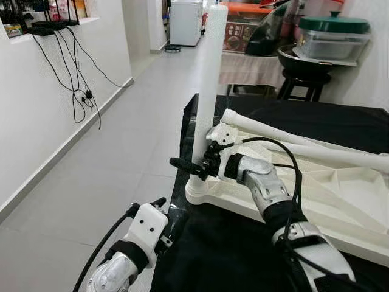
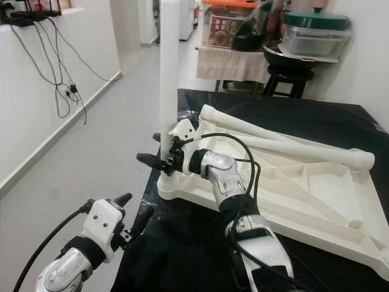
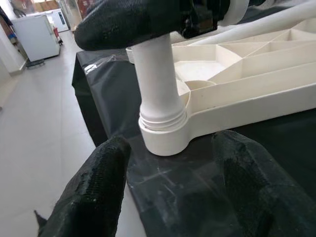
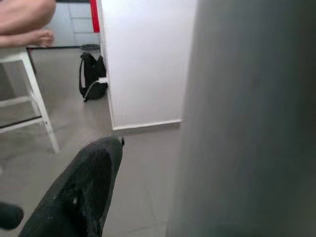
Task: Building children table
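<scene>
right claw (image 1: 193,164) open around upright table leg (image 1: 208,79)

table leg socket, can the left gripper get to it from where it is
Probably yes. The left gripper sits open just off the table edge, facing the socket, with bare black cloth between. The right gripper is open around the leg higher up.

Open floor (image 1: 121,140) lies to the robot's left of the black-draped worktop (image 1: 340,121), w/ room for an arm along that edge; the left gripper (image 1: 146,210) hangs there, fingers apart. The upright leg (image 1: 209,79) at the tabletop's (image 1: 340,194) near corner stands in its socket, w/ the right gripper (image 1: 191,165) against it. Two loose legs (image 1: 292,137) lie across the tabletop's far side, cluttered stools (image 1: 304,79) beyond.
</scene>
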Controlling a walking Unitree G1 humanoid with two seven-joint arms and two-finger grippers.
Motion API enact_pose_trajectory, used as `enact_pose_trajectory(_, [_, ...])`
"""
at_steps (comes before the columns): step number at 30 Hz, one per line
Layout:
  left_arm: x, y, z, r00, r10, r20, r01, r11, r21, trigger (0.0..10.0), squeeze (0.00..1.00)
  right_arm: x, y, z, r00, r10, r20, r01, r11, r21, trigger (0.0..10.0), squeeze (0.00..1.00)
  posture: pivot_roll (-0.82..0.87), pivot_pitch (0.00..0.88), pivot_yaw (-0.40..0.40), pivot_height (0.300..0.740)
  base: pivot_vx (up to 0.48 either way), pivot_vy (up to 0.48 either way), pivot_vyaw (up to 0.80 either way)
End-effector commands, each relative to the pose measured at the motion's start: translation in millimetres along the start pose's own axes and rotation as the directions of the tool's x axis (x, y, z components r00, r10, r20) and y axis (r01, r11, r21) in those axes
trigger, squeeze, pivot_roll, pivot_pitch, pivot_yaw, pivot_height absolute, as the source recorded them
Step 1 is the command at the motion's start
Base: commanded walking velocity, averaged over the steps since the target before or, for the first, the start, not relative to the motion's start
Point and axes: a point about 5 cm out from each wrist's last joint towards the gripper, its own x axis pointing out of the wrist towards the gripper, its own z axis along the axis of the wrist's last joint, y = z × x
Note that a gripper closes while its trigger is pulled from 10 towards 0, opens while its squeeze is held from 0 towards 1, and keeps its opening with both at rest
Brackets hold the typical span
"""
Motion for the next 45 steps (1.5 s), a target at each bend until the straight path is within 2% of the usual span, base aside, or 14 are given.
enact_pose_trajectory(1, [-2.5,0.4,5.3,0.999,-0.012,0.041,0.013,1.000,-0.017,10.0,0.00,7.7,7.7,-14.0,0.996,0.048,-0.076,-0.045,0.998,0.046,10.0,0.00,0.14,0.000,-0.088,0.740,0.000,0.000,0.00])
enact_pose_trajectory(4, [-2.5,0.4,5.3,0.999,-0.012,0.041,0.013,1.000,-0.017,10.0,0.00,7.7,7.7,-14.0,0.996,0.048,-0.076,-0.045,0.998,0.046,10.0,0.00,0.14,0.000,-0.088,0.740,0.000,0.000,0.00])
enact_pose_trajectory(5, [-4.8,-0.6,4.8,0.998,-0.027,0.051,0.029,0.999,-0.033,10.0,0.00,7.0,7.0,-18.9,0.995,0.035,-0.090,-0.028,0.997,0.075,4.0,0.00,0.14,0.000,-0.088,0.740,0.000,0.000,0.00])
enact_pose_trajectory(6, [-4.8,-0.6,4.8,0.998,-0.027,0.051,0.029,0.999,-0.033,10.0,0.00,7.0,7.0,-18.9,0.995,0.035,-0.090,-0.028,0.997,0.075,4.0,0.00,0.14,0.000,-0.088,0.740,0.000,0.000,0.00])
enact_pose_trajectory(7, [-8.0,-1.4,3.7,0.998,-0.036,0.057,0.038,0.998,-0.042,10.0,0.00,5.5,4.8,-23.5,0.994,0.009,-0.111,0.001,0.996,0.090,0.0,0.00,0.14,0.000,-0.081,0.740,0.000,0.000,0.00])
enact_pose_trajectory(16, [-18.3,1.2,0.9,0.998,-0.022,0.053,0.025,0.998,-0.050,10.0,0.00,-8.1,-12.1,-30.4,0.964,-0.162,-0.211,0.180,0.981,0.070,0.0,0.00,0.13,0.000,-0.078,0.740,0.000,0.000,0.00])
enact_pose_trajectory(17, [-22.1,1.4,2.3,0.998,-0.014,0.057,0.016,0.999,-0.039,10.0,0.00,-21.2,-28.2,-28.0,0.903,-0.381,-0.198,0.401,0.913,0.072,0.0,0.00,0.13,0.000,-0.098,0.740,0.000,0.000,0.00])
enact_pose_trajectory(22, [-24.9,1.0,3.2,0.998,-0.014,0.061,0.016,0.999,-0.037,10.0,0.00,-35.4,-41.5,-26.5,0.795,-0.581,-0.173,0.602,0.792,0.104,0.0,0.00,0.13,0.000,-0.098,0.740,0.000,0.000,0.00])
enact_pose_trajectory(23, [-24.4,3.5,6.0,0.997,-0.020,0.080,0.025,0.998,-0.060,10.0,0.00,-26.8,-4.1,-48.8,0.731,-0.667,-0.144,0.683,0.709,0.177,0.0,0.00,0.09,0.000,-0.088,0.740,0.000,0.000,0.00])
enact_pose_trajectory(28, [-23.6,5.4,12.4,0.991,-0.063,0.115,0.074,0.993,-0.096,10.0,0.00,-55.9,59.2,-62.7,0.526,-0.839,-0.138,0.842,0.491,0.225,0.0,0.00,0.06,0.000,-0.053,0.740,0.000,0.000,0.00])
enact_pose_trajectory(37, [-25.2,11.1,18.4,0.992,-0.046,0.119,0.057,0.994,-0.094,10.0,0.00,-69.5,25.7,-41.9,0.480,-0.873,-0.081,0.876,0.473,0.094,0.0,0.00,0.07,0.000,-0.070,0.740,0.000,0.000,0.00])
enact_pose_trajectory(38, [-24.6,13.1,19.8,0.992,-0.043,0.120,0.053,0.995,-0.083,10.0,0.00,-75.1,23.5,-41.8,0.469,-0.878,-0.097,0.883,0.464,0.070,8.9,0.00,0.06,0.000,-0.068,0.740,0.000,0.000,0.00])
enact_pose_trajectory(44, [-23.0,17.6,22.1,0.992,-0.043,0.121,0.050,0.997,-0.064,10.0,0.00,-83.2,28.9,-39.6,0.451,-0.882,-0.137,0.892,0.450,0.043,10.0,0.00,0.06,0.000,-0.065,0.740,0.000,0.000,0.00])
enact_pose_trajectory(45, [-20.9,21.8,23.2,0.992,-0.039,0.122,0.048,0.997,-0.066,10.0,0.00,-87.8,32.2,-37.5,0.465,-0.872,-0.151,0.885,0.464,0.045,10.0,1.00,0.07,0.000,-0.069,0.740,0.000,0.000,0.00])
